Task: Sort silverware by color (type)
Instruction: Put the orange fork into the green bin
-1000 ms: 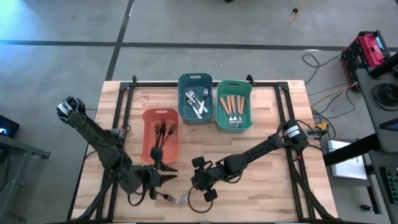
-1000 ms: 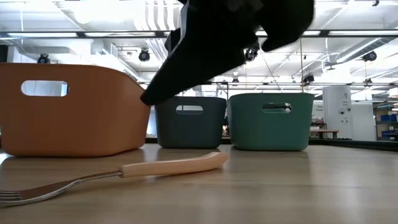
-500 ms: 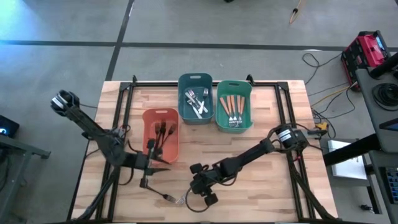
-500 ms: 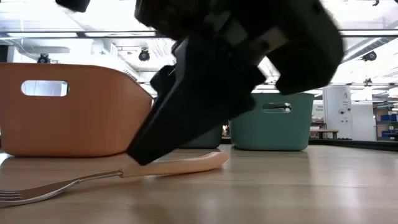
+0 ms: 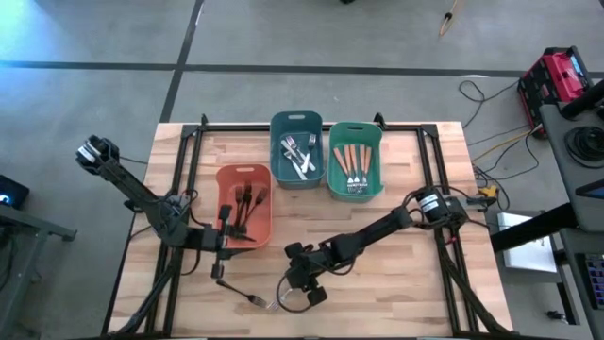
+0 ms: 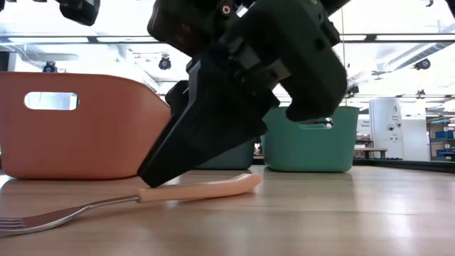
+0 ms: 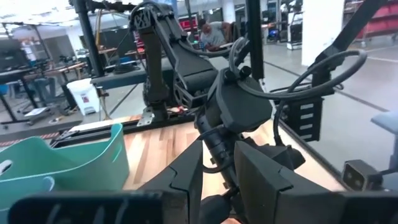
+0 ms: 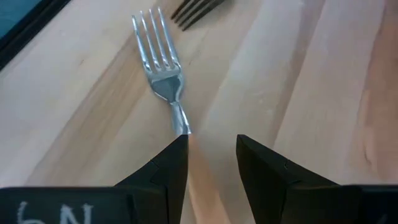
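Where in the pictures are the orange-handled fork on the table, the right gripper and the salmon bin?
orange-handled fork (image 8: 163,76): right wrist view, base of its tines.
right gripper (image 8: 211,163): right wrist view, gap between its open fingertips.
salmon bin (image 6: 106,128): low view, its side wall.

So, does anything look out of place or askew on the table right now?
Nothing damaged or spilled. Only two pieces lie loose on the bare wood near the front edge, outside the bins: an orange-handled fork that the open right gripper straddles, and a dark fork lying beside its tines.

Grey concrete floor (image 5: 94,38) under bright ceiling strip lights (image 6: 398,37).
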### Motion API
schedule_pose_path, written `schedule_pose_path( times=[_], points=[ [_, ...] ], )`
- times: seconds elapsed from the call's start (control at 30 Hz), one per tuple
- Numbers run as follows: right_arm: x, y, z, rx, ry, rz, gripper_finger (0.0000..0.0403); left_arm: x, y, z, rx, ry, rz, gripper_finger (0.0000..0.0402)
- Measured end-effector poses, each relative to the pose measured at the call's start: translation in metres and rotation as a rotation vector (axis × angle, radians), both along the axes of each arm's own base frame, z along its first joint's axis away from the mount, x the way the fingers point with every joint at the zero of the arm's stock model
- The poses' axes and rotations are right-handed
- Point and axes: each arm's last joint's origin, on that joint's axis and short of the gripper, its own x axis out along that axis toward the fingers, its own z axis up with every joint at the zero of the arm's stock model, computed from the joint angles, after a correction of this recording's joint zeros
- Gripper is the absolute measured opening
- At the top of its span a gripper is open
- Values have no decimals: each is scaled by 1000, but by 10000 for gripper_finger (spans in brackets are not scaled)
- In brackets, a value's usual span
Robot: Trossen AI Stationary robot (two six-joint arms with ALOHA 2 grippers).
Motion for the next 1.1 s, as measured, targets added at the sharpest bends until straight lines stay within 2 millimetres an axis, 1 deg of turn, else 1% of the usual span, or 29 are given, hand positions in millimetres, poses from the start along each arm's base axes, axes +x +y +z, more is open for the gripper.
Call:
schedule_pose_path(
  times=[0.5,0.73,0.77,0.97,1.1],
  points=[
    [-3,-1,-4,-16,24,13,127,0,0,-1,4,3,12,76],
    [0,0,16,-26,4,25,127,0,1,-1,4,3,38,76],
    [-1,1,16,-25,7,26,127,0,1,-1,5,3,38,76],
    [-5,6,10,-11,51,18,127,0,1,-1,5,3,38,76],
    [-8,6,-1,-3,89,-1,125,0,1,-1,5,3,47,76]
  ],
)
